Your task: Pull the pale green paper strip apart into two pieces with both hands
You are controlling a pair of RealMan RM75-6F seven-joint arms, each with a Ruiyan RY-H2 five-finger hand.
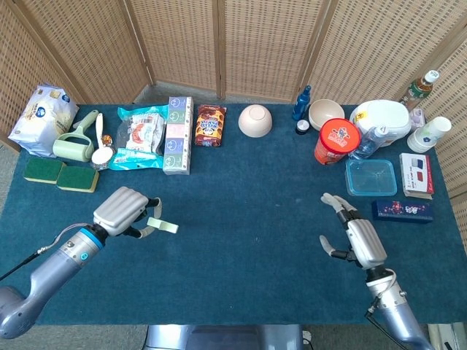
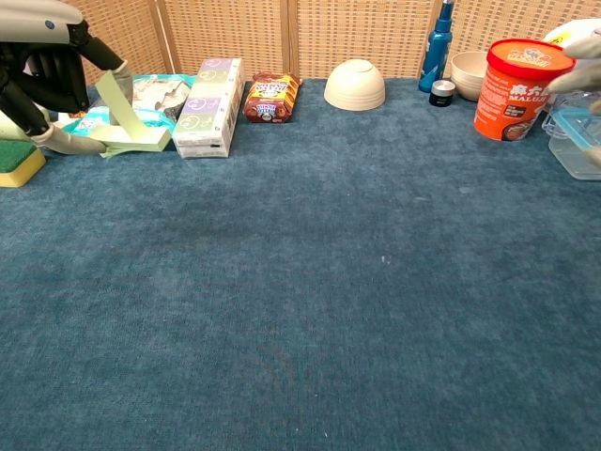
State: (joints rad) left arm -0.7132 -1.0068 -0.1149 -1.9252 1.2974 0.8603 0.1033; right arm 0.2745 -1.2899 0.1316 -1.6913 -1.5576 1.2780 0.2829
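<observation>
Head view first: my left hand [image 1: 122, 210] sits over the near left part of the desk [image 1: 248, 197], fingers curled around one end of the paper strip [image 1: 161, 225]. The free end sticks out toward the middle of the desk, so the strip's long axis runs roughly left to right, pointing at my other hand. My right hand [image 1: 359, 240] is well apart from it on the right side, fingers spread and holding nothing. I judge the right hand must cross the desk to reach that free end.

Chest view: my left hand [image 2: 47, 58] pinches the paper strip [image 2: 124, 120] above the desk [image 2: 310, 282]; the strip is bent, one part rising, one lying flat and pointing right. At the right edge only pale fingertips [image 2: 575, 58] of my right hand show, beside a red tub [image 2: 521, 77].
</observation>
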